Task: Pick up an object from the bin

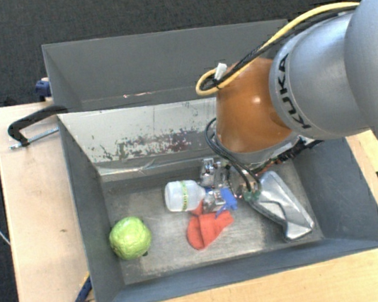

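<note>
Well left of gripper (pixel 218 190): green ball (pixel 129 237) lying near bin (pixel 86 200) wall. Just left: white bottle (pixel 183 195) lying on side. Gripper hanging low over red soft thing (pixel 206 230) and small blue piece (pixel 226 203) (open or closed, cannot tell). Just right: silver pouch (pixel 284 206) lying flat.

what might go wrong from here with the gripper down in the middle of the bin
The gripper sits low among a white bottle, a red soft thing and a small blue piece, so it may catch two at once or roll the bottle away. The silver pouch beside it looks slick.
</note>
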Robot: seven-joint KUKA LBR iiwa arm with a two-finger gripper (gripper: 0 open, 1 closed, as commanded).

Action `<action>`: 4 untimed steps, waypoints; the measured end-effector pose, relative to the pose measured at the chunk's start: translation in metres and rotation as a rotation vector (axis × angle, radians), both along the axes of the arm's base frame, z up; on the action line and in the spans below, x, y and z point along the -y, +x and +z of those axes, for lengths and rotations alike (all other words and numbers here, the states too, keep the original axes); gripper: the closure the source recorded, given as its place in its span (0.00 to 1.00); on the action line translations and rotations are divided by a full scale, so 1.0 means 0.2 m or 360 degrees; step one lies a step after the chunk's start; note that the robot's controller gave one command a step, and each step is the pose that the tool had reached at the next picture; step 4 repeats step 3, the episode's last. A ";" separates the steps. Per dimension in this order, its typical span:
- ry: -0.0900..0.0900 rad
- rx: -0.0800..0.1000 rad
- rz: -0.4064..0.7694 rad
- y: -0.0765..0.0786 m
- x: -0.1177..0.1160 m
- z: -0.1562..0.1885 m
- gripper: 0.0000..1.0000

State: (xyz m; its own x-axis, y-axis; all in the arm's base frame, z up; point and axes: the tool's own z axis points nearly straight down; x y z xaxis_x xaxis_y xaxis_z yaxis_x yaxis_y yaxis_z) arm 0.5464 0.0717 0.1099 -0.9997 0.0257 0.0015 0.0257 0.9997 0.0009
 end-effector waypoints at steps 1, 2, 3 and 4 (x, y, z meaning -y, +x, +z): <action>0.0001 0.0010 -0.0001 0.01 0.00 0.39 1.00; 0.0001 0.0010 -0.0001 0.01 0.00 0.39 1.00; 0.0000 -0.0001 -0.0026 0.00 0.01 0.61 1.00; 0.0000 -0.0001 -0.0026 0.00 0.01 0.61 1.00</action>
